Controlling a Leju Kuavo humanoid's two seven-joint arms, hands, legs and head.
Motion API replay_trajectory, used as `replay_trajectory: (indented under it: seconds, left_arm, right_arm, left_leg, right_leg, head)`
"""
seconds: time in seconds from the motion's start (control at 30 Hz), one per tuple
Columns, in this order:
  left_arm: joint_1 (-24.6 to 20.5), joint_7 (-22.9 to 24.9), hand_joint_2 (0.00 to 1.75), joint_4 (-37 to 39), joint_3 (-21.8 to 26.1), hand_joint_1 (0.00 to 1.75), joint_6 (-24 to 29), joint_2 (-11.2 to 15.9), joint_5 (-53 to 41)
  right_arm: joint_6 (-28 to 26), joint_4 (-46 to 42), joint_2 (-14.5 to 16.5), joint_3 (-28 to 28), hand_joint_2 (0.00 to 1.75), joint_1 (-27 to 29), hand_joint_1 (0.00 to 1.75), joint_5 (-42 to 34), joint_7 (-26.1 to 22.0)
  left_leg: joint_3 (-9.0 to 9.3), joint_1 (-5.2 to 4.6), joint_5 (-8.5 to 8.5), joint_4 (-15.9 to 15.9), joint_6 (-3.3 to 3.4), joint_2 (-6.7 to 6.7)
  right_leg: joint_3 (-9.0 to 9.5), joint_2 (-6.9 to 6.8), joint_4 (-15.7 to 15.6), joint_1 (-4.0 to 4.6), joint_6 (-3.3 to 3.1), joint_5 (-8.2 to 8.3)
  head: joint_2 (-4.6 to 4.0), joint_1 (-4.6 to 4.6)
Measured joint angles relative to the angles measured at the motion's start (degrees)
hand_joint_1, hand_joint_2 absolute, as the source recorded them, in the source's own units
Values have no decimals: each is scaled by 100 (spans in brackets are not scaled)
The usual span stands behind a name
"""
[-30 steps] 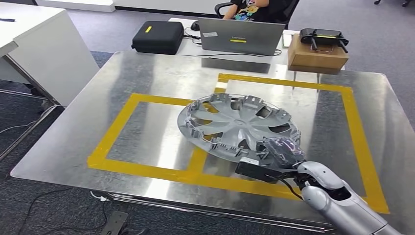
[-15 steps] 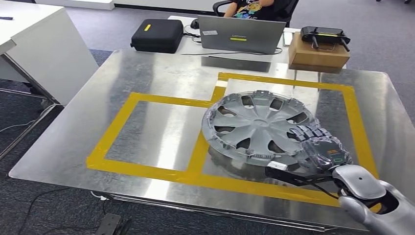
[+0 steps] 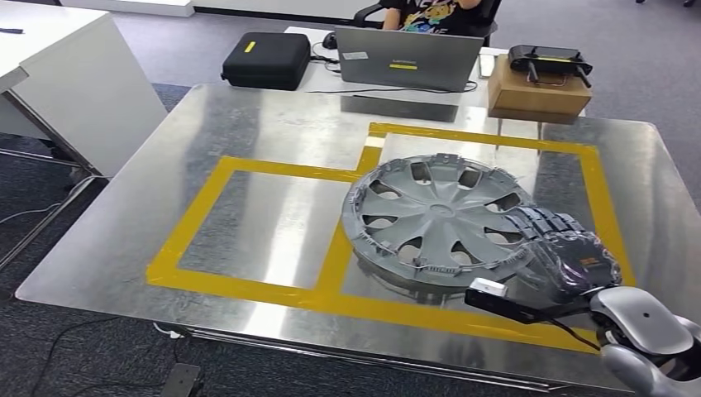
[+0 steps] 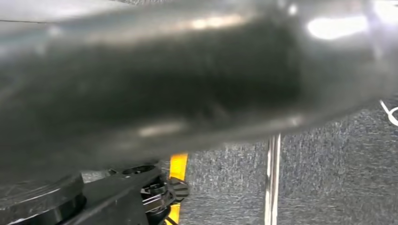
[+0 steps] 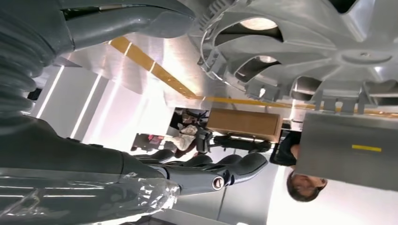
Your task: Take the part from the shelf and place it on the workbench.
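Hubcap (image 3: 440, 217) on workbench (image 3: 273, 124), right hand (image 3: 570, 252) beside

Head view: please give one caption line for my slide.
Right hand at the rim of a grey wheel cover on the taped metal workbench.

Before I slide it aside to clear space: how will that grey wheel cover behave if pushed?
The wheel cover looks like thin moulded plastic with open spokes, so probably light and fairly stiff. On the smooth metal workbench it would likely skid easily. Its rim clips look fragile.
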Motion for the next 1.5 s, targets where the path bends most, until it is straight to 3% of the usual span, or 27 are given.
replay_trajectory:
  seconds: [0.17,0.3,0.43,0.53,0.73,0.87,0.97,1.1,1.5]
  left_arm:
    - [26,-62,0,0,61,0,7,8,31]
    - [65,-146,0,0,101,0,26,17,55]
    - [101,-174,0,0,161,0,51,16,51]
    - [112,-187,0,0,190,0,66,4,46]
    - [160,-244,0,0,245,0,119,-54,52]
    - [197,-295,0,0,312,0,160,-87,48]
    - [211,-313,0,0,344,0,164,-97,46]
    - [217,-316,0,0,349,0,164,-98,44]
    - [221,-316,0,0,351,0,164,-98,44]
  right_arm:
    - [-149,-322,-34,-317,175,349,0,-283,-309]
    - [-363,-699,-96,-690,175,762,0,-1326,-1000]
    - [-928,-878,140,-913,175,1041,0,-1438,-1462]
    - [-1467,-910,483,-940,175,1246,0,-1396,-1725]
    - [-3101,-911,1675,-934,175,1875,0,-1632,-2664]
    - [-3816,-897,2353,-885,175,2330,0,-1914,-3243]
    - [-3962,-874,2701,-820,175,2551,0,-1988,-3410]
    - [-3984,-851,2943,-783,175,2681,0,-2004,-3451]
    - [-3998,-829,3139,-754,175,2730,0,-2021,-3465]
  left_leg:
    - [-2,0,-1,0,1,0]
    - [-6,-1,-2,-1,1,-5]
    - [-7,3,-3,-2,2,0]
    - [-5,6,-3,-3,2,-3]
    - [-2,10,-3,-15,1,-3]
    - [-1,9,-4,-26,0,-3]
    - [-1,9,-5,-29,-1,-2]
    - [1,8,-5,-29,-1,-2]
    - [3,7,-5,-29,-1,-1]
  right_leg:
    - [-2,1,-1,0,2,-2]
    - [1,-6,-1,-1,4,-6]
    - [1,2,-1,2,1,-7]
    - [1,-3,-1,6,0,-8]
    - [2,-4,-1,11,-12,-16]
    - [1,-2,-1,10,-18,-20]
    - [1,0,-1,10,-20,-22]
    - [2,0,-1,9,-20,-22]
    - [2,0,-1,8,-20,-22]
  head:
    - [0,-1]
    - [0,1]
    - [0,0]
    - [0,1]
    - [0,-1]
    - [0,-1]
    - [0,0]
    - [0,1]
    - [0,0]
